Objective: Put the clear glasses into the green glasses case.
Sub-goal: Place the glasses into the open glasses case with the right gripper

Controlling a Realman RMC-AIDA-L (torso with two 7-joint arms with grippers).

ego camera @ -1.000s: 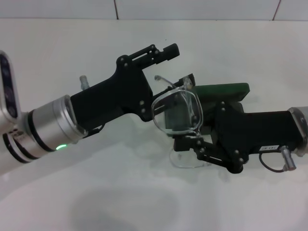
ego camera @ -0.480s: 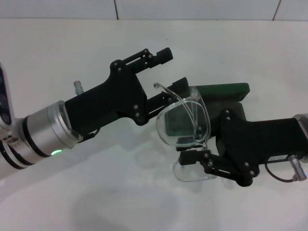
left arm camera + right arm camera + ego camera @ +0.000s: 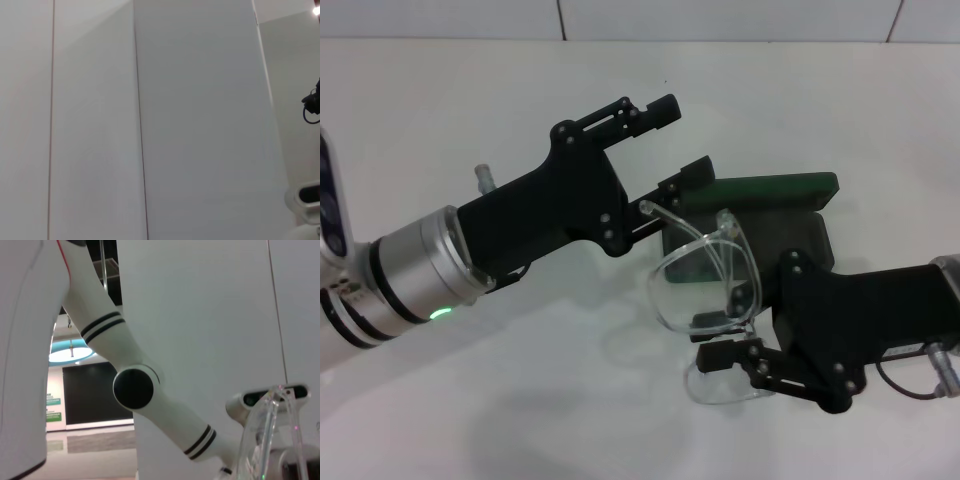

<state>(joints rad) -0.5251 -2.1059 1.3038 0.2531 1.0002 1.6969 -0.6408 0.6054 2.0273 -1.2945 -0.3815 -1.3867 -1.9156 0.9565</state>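
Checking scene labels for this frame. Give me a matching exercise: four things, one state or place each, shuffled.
Things:
1. clear glasses
2. green glasses case
3. left gripper
4. right gripper

States:
A. lying on the table, behind the glasses
B. open, empty, above the table
C. held up off the table
D. shut on the lens edge

Pairs: 1-C, 2-A, 3-B, 4-D
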